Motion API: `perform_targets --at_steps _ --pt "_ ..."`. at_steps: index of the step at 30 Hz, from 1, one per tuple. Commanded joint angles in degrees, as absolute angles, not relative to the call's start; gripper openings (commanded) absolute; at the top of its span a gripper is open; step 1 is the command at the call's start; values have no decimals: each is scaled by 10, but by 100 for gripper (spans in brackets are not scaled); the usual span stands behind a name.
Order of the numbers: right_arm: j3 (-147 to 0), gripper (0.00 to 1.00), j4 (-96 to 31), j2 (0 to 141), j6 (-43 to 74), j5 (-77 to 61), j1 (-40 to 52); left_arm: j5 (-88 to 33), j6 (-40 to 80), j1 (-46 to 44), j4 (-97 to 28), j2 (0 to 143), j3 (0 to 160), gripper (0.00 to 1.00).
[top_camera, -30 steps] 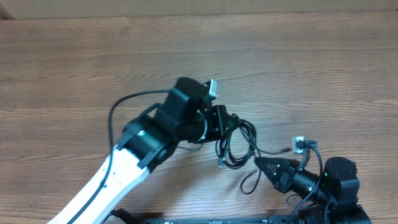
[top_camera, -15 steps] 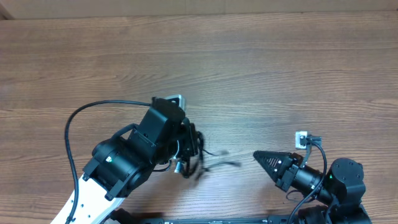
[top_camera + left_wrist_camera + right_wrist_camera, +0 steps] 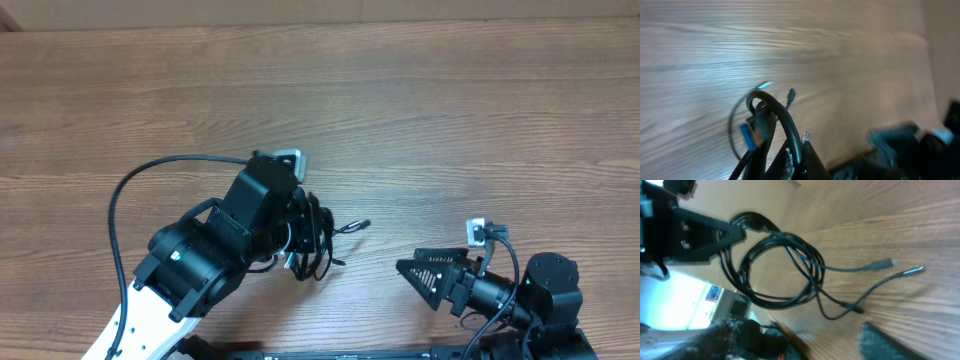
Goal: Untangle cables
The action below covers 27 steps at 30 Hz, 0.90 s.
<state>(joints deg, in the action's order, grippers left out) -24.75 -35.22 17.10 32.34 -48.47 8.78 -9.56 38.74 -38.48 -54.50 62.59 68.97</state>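
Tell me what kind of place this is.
Probably a robotics lab bench: a left arm and right arm at a wood-grain table, the left tool holding thin black cables.

**Wood grain all round, one black tangle near the front**

Here's the table [image 3: 450, 120]: brown wood-look boards, grain running from 9 o'clock to 3 o'clock, far edge up at 12. At about 6 o'clock from the middle sit the cables [image 3: 322, 245], thin black loops bunched tight. One tail strays out toward 3 o'clock and ends in a small plug tip [image 3: 362, 224]. From the right wrist, three thin tails stretch out along the grain, well above the wood. The loops themselves hang clear of the surface too.
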Motion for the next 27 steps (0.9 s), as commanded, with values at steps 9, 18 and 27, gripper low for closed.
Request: perform_targets --at_steps 9,18,27 --pt "-254 100 -306 167 267 -481 90 -344 225 -399 -445 639 695 5" --pt "-254 97 -262 167 172 -445 90 -410 173 -425 -402 667 695 4" --pt "-254 66 -268 167 134 -488 90 -450 141 -425 -373 667 695 4"
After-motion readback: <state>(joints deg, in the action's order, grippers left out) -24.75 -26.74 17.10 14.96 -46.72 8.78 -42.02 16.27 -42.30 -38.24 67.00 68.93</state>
